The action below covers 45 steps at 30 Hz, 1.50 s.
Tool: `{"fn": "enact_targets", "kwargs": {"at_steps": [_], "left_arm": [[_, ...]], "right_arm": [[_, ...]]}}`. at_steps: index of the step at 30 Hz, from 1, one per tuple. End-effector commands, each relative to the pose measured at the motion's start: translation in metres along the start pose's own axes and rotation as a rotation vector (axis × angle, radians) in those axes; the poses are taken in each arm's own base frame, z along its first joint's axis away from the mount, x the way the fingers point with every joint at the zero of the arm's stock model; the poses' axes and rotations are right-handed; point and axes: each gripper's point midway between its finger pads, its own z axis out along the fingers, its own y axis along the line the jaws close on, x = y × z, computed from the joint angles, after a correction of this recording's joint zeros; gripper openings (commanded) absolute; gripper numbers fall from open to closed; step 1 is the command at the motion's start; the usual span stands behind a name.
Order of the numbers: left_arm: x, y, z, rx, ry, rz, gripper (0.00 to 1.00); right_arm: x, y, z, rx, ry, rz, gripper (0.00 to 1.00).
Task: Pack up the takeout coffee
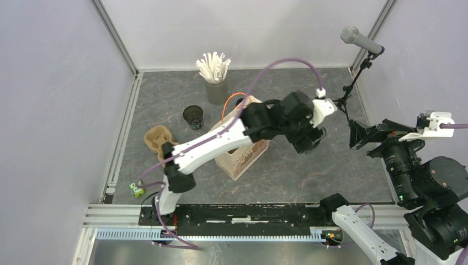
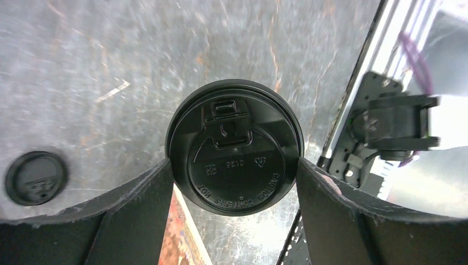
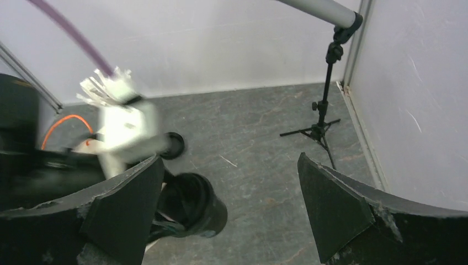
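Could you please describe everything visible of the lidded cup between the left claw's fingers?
The lidded cup is black, seen from above: a round, plastic-looking lid with a raised rim, a sip flap and embossed lettering hides its body. It stands upright on the grey table. The left claw grips it, fingers touching the lid's rim on either side.

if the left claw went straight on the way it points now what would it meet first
The lidded black cup, its lid right between the fingers, which seem to touch its rim.
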Motion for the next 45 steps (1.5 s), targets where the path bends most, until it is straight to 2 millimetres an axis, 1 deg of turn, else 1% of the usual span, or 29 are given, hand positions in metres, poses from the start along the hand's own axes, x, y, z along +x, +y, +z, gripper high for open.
{"fn": "enact_targets", "kwargs": {"at_steps": [1, 3, 5, 8, 11, 14, 15, 16, 18, 21, 23, 25, 26, 27, 29, 32, 35, 37, 40, 45], "left_arm": [[-0.053, 0.007, -0.101, -0.049, -0.201, -0.074, 0.69], [-0.063, 0.011, -0.131, -0.063, -0.257, -0.096, 0.68], [-0.070, 0.016, -0.157, -0.085, -0.308, -0.111, 0.68], [-0.076, 0.027, -0.196, -0.135, -0.374, -0.126, 0.67], [-0.071, 0.042, -0.230, -0.217, -0.409, -0.136, 0.67], [-0.055, 0.056, -0.255, -0.291, -0.402, -0.134, 0.67], [-0.048, 0.059, -0.260, -0.310, -0.389, -0.136, 0.67], [-0.040, 0.063, -0.267, -0.331, -0.376, -0.142, 0.67], [-0.022, 0.068, -0.278, -0.357, -0.347, -0.158, 0.66], [0.002, 0.072, -0.298, -0.385, -0.334, -0.199, 0.66], [0.020, 0.076, -0.307, -0.407, -0.322, -0.235, 0.66], [0.040, 0.078, -0.313, -0.421, -0.303, -0.276, 0.66], [0.050, 0.079, -0.315, -0.426, -0.288, -0.290, 0.65], [0.058, 0.080, -0.318, -0.432, -0.282, -0.313, 0.65], [0.074, 0.080, -0.322, -0.441, -0.258, -0.338, 0.65], [0.092, 0.080, -0.325, -0.453, -0.227, -0.361, 0.64], [0.102, 0.080, -0.328, -0.458, -0.214, -0.371, 0.64], [0.106, 0.080, -0.329, -0.458, -0.206, -0.377, 0.64], [0.109, 0.078, -0.328, -0.451, -0.190, -0.378, 0.64], [0.108, 0.072, -0.321, -0.415, -0.165, -0.376, 0.63]], "right_arm": [[-0.032, 0.017, 0.006, -0.066, -0.111, 0.053, 0.98], [-0.043, 0.023, 0.014, -0.082, -0.137, 0.048, 0.98], [-0.043, 0.030, 0.025, -0.098, -0.128, 0.051, 0.98], [-0.031, 0.044, 0.043, -0.139, -0.099, 0.069, 0.96], [-0.001, 0.064, 0.069, -0.195, -0.004, 0.080, 0.92], [0.031, 0.093, 0.095, -0.306, 0.117, 0.056, 0.87], [0.038, 0.098, 0.103, -0.322, 0.143, 0.041, 0.85], [0.050, 0.109, 0.114, -0.368, 0.192, 0.020, 0.83], [0.067, 0.123, 0.131, -0.424, 0.273, -0.044, 0.76], [0.093, 0.142, 0.152, -0.522, 0.382, -0.109, 0.64], [0.117, 0.156, 0.165, -0.592, 0.459, -0.125, 0.55], [0.133, 0.165, 0.177, -0.636, 0.524, -0.142, 0.42], [0.138, 0.169, 0.183, -0.646, 0.543, -0.145, 0.39], [0.144, 0.172, 0.189, -0.657, 0.561, -0.150, 0.38], [0.147, 0.183, 0.197, -0.700, 0.568, -0.171, 0.39], [0.145, 0.202, 0.204, -0.760, 0.552, -0.227, 0.45], [0.150, 0.219, 0.203, -0.822, 0.581, -0.271, 0.49], [0.159, 0.228, 0.203, -0.843, 0.615, -0.299, 0.50], [0.169, 0.232, 0.203, -0.837, 0.633, -0.319, 0.51], [0.181, 0.221, 0.214, -0.766, 0.650, -0.415, 0.51]]}}
